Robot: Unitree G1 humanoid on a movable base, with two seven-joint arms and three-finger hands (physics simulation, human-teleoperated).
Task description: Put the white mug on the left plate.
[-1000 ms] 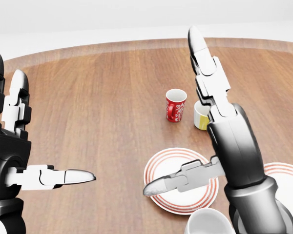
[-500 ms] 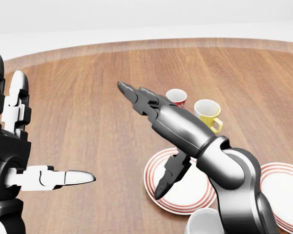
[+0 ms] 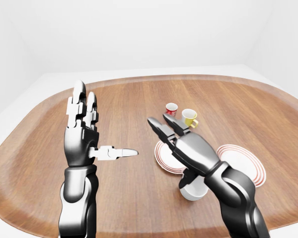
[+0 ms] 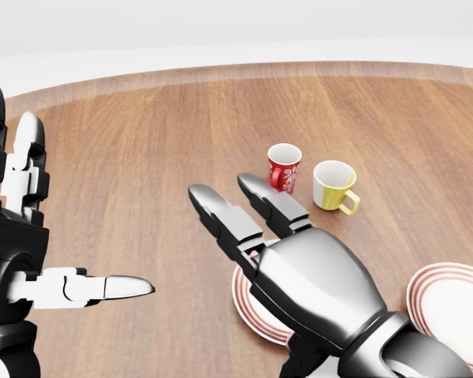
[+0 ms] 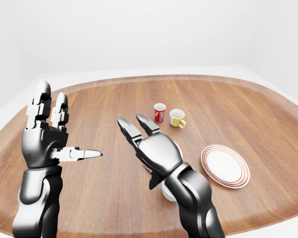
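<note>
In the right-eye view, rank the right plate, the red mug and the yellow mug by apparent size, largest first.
1. Right plate, clearly largest, though nearer the camera.
2. Yellow mug and red mug look alike; unranked.

The mug is white and stands upright on the wooden table, near the bottom of the left-eye view. Only its lower body and part of its rim show, since the robot's arm covers the rest; its handle cannot be made out. It sits just below the left plate, apart from it or perhaps at its edge; which cannot be told. The left plate is round and white with red rings near its rim, lying flat on the table. Its right edge shows in the right-eye view.
</note>
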